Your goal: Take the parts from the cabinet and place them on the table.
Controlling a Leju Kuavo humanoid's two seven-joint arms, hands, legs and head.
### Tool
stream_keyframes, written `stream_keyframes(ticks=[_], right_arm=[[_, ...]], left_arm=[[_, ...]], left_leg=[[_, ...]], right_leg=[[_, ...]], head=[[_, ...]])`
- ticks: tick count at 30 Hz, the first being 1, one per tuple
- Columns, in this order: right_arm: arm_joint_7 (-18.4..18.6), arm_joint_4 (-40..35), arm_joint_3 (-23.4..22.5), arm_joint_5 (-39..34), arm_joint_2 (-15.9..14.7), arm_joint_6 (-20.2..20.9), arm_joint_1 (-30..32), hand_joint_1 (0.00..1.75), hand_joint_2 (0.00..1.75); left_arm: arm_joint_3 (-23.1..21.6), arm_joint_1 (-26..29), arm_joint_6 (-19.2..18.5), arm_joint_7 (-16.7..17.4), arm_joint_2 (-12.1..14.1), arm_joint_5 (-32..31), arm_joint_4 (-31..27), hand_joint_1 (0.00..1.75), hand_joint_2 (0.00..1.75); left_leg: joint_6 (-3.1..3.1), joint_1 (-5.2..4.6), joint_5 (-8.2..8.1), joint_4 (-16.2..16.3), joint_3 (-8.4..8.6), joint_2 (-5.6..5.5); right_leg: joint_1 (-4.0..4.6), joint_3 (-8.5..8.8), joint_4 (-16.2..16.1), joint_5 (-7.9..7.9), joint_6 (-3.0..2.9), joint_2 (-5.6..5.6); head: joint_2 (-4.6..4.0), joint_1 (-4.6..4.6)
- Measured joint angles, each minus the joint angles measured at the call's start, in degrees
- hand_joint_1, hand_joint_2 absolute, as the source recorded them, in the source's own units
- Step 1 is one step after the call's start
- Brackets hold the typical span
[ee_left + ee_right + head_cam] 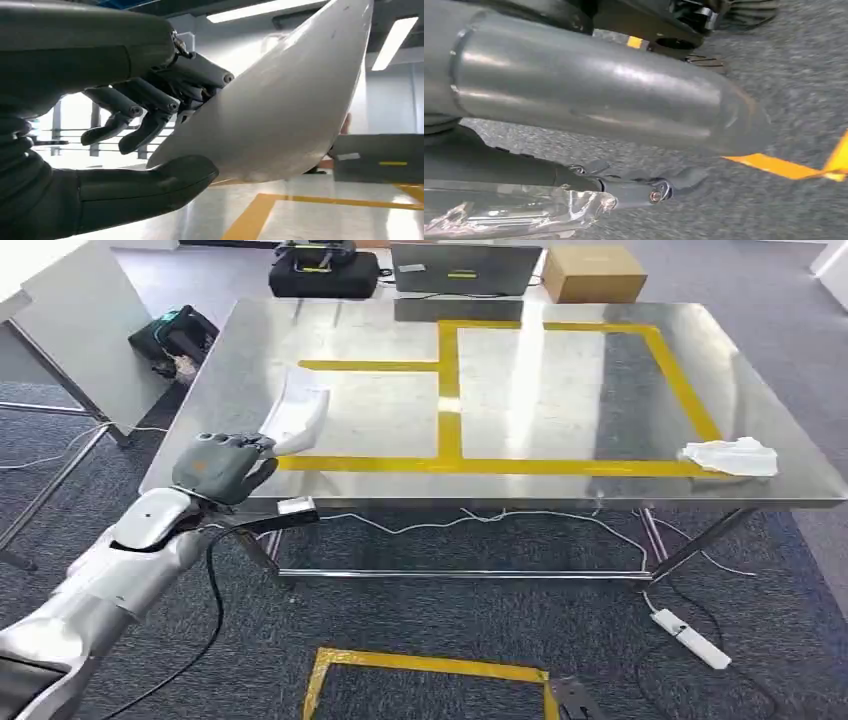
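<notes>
The white part [296, 412] is held over the counter's [560, 400] near-left corner, just above the yellow tape [449, 390]. The left hand [222, 466] pinches its lower edge, thumb [150, 187] beneath and fingers [150, 107] curled on top. A crumpled white thing lies on the counter's near-right edge, on the tape line, and the held part is not yet set down. The right hand [634, 192] hangs over the carpet; beside it is crinkled clear plastic [519, 210], and I cannot tell its grip. No readable writing appears anywhere.
</notes>
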Motion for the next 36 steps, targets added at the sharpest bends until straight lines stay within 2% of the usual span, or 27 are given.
stream_keyframes(ticks=[2, 3, 5, 6, 7, 8, 9, 10, 11, 12, 13, 14, 15, 16, 17, 19, 20, 21, 22, 23, 27, 30, 31, 32, 34, 35, 36], right_arm=[[0.0, 0.0, 0.0, -0.02, 0.04, 0.02, 0.2, 0.0, 0.0], [0.0, 0.04, 0.0, -0.02, 0.15, 0.02, 0.5, 0.0, 0.0], [0.0, 0.04, 0.0, -0.02, 0.17, 0.02, 0.8, 0.0, 0.0], [0.0, 0.04, 0.0, -0.02, 0.17, 0.02, 0.88, 0.0, 0.0], [0.0, 0.07, 0.0, -0.04, 0.17, 0.02, 1.02, 0.0, 0.0], [0.0, 0.22, -0.02, -0.07, 0.17, 0.02, 1.35, 0.0, 0.0], [0.0, 0.22, -0.02, -0.09, 0.17, 0.02, 1.29, 0.0, 0.0], [0.11, 0.2, -0.02, -0.11, 0.17, 0.07, 1.35, 0.0, 0.0], [0.04, 0.09, -0.02, -0.09, 0.17, 0.0, 1.24, 0.0, 0.0], [-0.02, 0.09, -0.02, -0.09, 0.22, -0.02, 0.79, 0.0, 0.0], [-0.11, 0.07, -0.04, -0.07, 0.31, -0.04, 0.51, 0.0, 0.0], [-0.11, 0.04, -0.07, -0.04, 0.24, -0.11, 0.24, 0.0, 0.0], [-0.15, 0.04, -0.07, 0.0, 0.24, -0.11, 0.1, 0.0, 0.0], [-0.26, 0.04, -0.07, 0.04, 0.26, -0.09, -0.05, 0.0, 0.0], [-0.28, 0.04, -0.09, 0.11, 0.31, 0.0, -0.05, 0.0, 0.0], [-0.24, 0.07, -0.11, 0.22, 0.33, 0.02, 0.48, 0.0, 0.0], [-0.24, 0.07, -0.15, 0.35, 0.37, 0.02, 0.63, 0.0, 0.0], [-0.24, 0.07, -0.22, 0.39, 0.42, 0.04, 0.65, 0.0, 0.0], [-0.26, 0.07, -0.28, 0.44, 0.44, 0.04, 0.63, 0.0, 0.0], [-0.26, 0.07, -0.35, 0.46, 0.44, 0.04, 0.76, 0.0, 0.0], [-0.26, 0.09, -0.35, 0.46, 0.44, 0.04, 0.79, 0.0, 0.0], [-0.26, 0.17, -0.44, 0.46, 0.44, 0.07, 0.75, 0.0, 0.0], [-0.11, 0.2, -0.48, 0.5, 0.44, 0.09, 0.87, 0.0, 0.0], [-0.2, 0.09, -0.52, 0.66, 0.44, 0.09, 0.76, 0.0, 0.0], [-0.24, 0.09, -0.55, 0.68, 0.44, 0.07, 0.29, 0.0, 0.0], [-0.24, 0.11, -0.55, 0.68, 0.44, 0.09, 0.29, 0.0, 0.0], [-0.26, 0.09, -0.57, 0.68, 0.44, 0.09, 0.28, 0.0, 0.0]], left_arm=[[0.0, 0.2, -0.13, 0.0, -0.09, 0.0, 0.2, 1.68, 1.75], [-0.02, 0.45, -0.22, -0.02, -0.09, 0.0, 0.4, 1.68, 1.75], [-0.07, 0.69, -0.26, -0.09, -0.24, -0.02, 0.72, 1.68, 1.75], [-0.09, 0.72, -0.28, -0.07, -0.33, -0.02, 0.85, 1.68, 1.75], [-0.09, 0.78, -0.3, -0.07, -0.46, -0.02, 0.94, 1.68, 1.75], [-0.11, 0.82, -0.35, -0.07, -0.5, -0.02, 1.25, 1.68, 1.75], [-0.15, 0.95, -0.44, -0.07, -0.75, -0.02, 1.4, 1.68, 1.75], [-0.15, 0.88, -0.57, -0.07, -0.81, -0.02, 1.4, 1.68, 1.75], [-0.13, 0.76, -0.54, -0.13, -0.83, 0.02, 1.4, 1.68, 1.75], [-0.15, -0.03, -0.65, -0.26, -0.94, 0.24, 1.4, 1.68, 1.75], [-0.15, -0.46, -0.87, -0.46, -0.96, 0.66, 1.4, 1.68, 1.75], [-0.17, -0.66, -0.9, -0.72, -0.96, 1.32, 1.4, 1.68, 1.75], [-0.22, -0.64, -1.2, -1.18, -1.14, 1.99, 1.42, 1.68, 1.75], [-0.22, -0.39, -1.42, -1.93, -1.12, 2.82, 1.47, 1.68, 1.75], [-0.24, 0.16, -1.4, -2.66, -0.96, 3.47, 1.55, 1.68, 1.75], [-0.28, 0.91, -1.05, -3.74, -0.85, 3.8, 1.62, 1.68, 1.75], [-0.33, 1.12, -0.78, -4.02, -0.83, 3.8, 1.64, 1.68, 1.75], [-0.39, 1.3, -0.63, -4.26, -0.66, 3.76, 1.68, 1.68, 1.75], [-0.44, 1.47, -0.46, -4.48, -0.48, 3.63, 1.75, 1.68, 1.75], [-0.5, 1.69, -0.33, -4.52, -0.35, 3.45, 1.92, 1.68, 1.75], [-0.5, 1.71, -0.28, -4.52, -0.35, 3.41, 1.93, 1.68, 1.75], [-0.52, 1.86, -0.09, -4.52, -0.22, 3.37, 2.1, 1.68, 1.75], [-0.63, 2.15, 0.02, -4.59, -0.13, 3.02, 2.21, 1.68, 1.75], [-0.74, 2.01, 0.38, -4.66, -0.13, 2.86, 2.23, 1.68, 1.75], [-0.74, 1.9, 0.5, -4.63, -0.18, 2.89, 2.23, 1.68, 1.75], [-0.74, 2.15, 0.53, -4.63, -0.15, 2.84, 2.25, 0.0, 1.75], [-0.74, 2.35, 0.61, -4.63, -0.13, 2.84, 2.25, 0.0, 1.75]], left_leg=[[0.15, -0.13, -1.44, -0.02, 1.46, -0.11], [0.17, -0.16, -2.34, -0.1, 2.63, -0.18], [0.13, -0.18, -4.27, -0.11, 5.23, -0.34], [0.02, -0.2, -5.38, -0.16, 6.84, -0.37], [-0.1, -0.19, -6.54, -0.46, 8.14, -0.35], [-0.21, -0.11, -7.45, -0.66, 9.41, -0.36], [-0.59, -0.25, -8.41, -1.38, 10.45, -0.78], [-0.89, -0.11, -9.7, -2.73, 11.77, -0.89], [-1.27, -0.12, -8.46, -2.62, 13.53, -0.93], [-1.66, -0.14, -7.53, -2.18, 13.42, -0.87], [-2.06, -0.16, -6.66, 0.62, 12.22, -0.58], [-2.26, -0.14, -5.0, 5.21, 9.62, -0.12], [-2.64, -0.15, -5.01, 10.12, 6.1, -0.02], [-2.81, -0.1, -6.8, 13.51, 2.93, -0.02], [-2.99, -0.07, -10.3, 15.45, 0.2, -0.02], [-3.03, -0.07, -15.95, 15.08, -3.57, -0.01], [-2.93, -0.07, -15.71, 13.32, -4.57, -0.01], [-2.95, -0.07, -12.84, 9.97, -4.81, 0.0], [-2.94, -0.07, -7.57, 5.84, -4.55, 0.04], [-2.68, -0.07, -0.06, 1.44, -4.44, 0.28], [-2.63, -0.07, 0.88, 0.97, -4.52, 0.33], [-2.48, -0.16, 4.88, -1.58, -4.94, 0.53], [-2.1, -0.32, 5.62, -0.76, -4.85, 0.46], [-1.87, -0.2, 5.55, -1.3, -3.79, 0.35], [-1.82, -0.04, 5.27, -1.24, -3.74, 0.08], [-1.65, -0.06, 5.05, -1.23, -3.76, -0.02], [-1.51, -0.09, 4.91, -1.23, -3.77, -0.08]], right_leg=[[0.08, -6.92, 8.37, -3.26, 0.21, 0.02], [0.16, -9.17, 9.71, -5.16, 0.15, 0.02], [0.26, -10.78, 6.58, -5.6, -0.08, 0.04], [0.38, -10.58, 2.63, -3.34, -0.48, 0.03], [0.56, -10.17, -2.26, 2.23, -1.01, 0.02], [0.76, -10.3, -6.69, 10.76, -1.63, -0.05], [1.0, -9.56, -7.28, 11.82, -1.59, -0.02], [1.22, -8.2, -7.14, 10.87, -1.59, -0.17], [1.19, -7.46, -7.85, 10.03, -1.97, 0.0], [1.22, -6.45, -7.84, 9.84, -2.28, -0.02], [0.93, -5.88, -7.9, 10.91, -2.54, 0.01], [0.76, -5.21, -7.92, 10.49, -2.77, -0.25], [0.7, -4.57, -8.2, 10.11, -3.21, -0.23], [0.68, -3.98, -8.52, 9.57, -3.47, -0.1], [0.64, -3.3, -8.75, 8.93, -3.5, 0.12], [0.56, -1.8, -8.78, 7.5, -3.44, 0.45], [0.54, -1.09, -8.78, 6.77, -3.34, 0.57], [0.48, -0.27, -8.78, 6.03, -3.07, 0.72], [0.41, 0.44, -8.76, 5.36, -2.89, 0.86], [0.42, 0.52, -8.8, 4.79, -2.68, 0.96], [0.43, 0.47, -8.79, 4.73, -2.64, 0.98], [0.67, 0.92, -7.89, 4.13, -2.38, 1.13], [0.71, 0.9, -8.2, 3.25, -1.84, 1.3], [0.76, 2.26, -9.29, 3.53, -1.58, 1.22], [0.94, 2.39, -9.44, 3.56, -1.98, 1.13], [0.92, 2.45, -9.43, 3.57, -1.97, 1.05], [0.91, 2.45, -9.43, 3.59, -1.96, 1.02]], head=[[0.0, 0.09], [0.02, 0.02], [0.02, 0.22], [0.02, 0.18], [0.02, 0.24], [0.0, 0.29], [0.02, 0.33], [0.0, 0.24], [0.02, 0.24], [0.0, 0.13], [0.04, 0.15], [0.0, 0.02], [0.02, -0.04], [0.02, -0.2], [0.02, -0.11], [0.02, -0.11], [0.02, -0.15], [0.02, -0.15], [0.02, -0.15], [0.0, -0.19], [0.02, -0.19], [0.02, -0.26], [0.02, -0.11], [0.02, -0.1], [0.02, 0.33], [0.02, 0.31], [0.0, 0.24]])
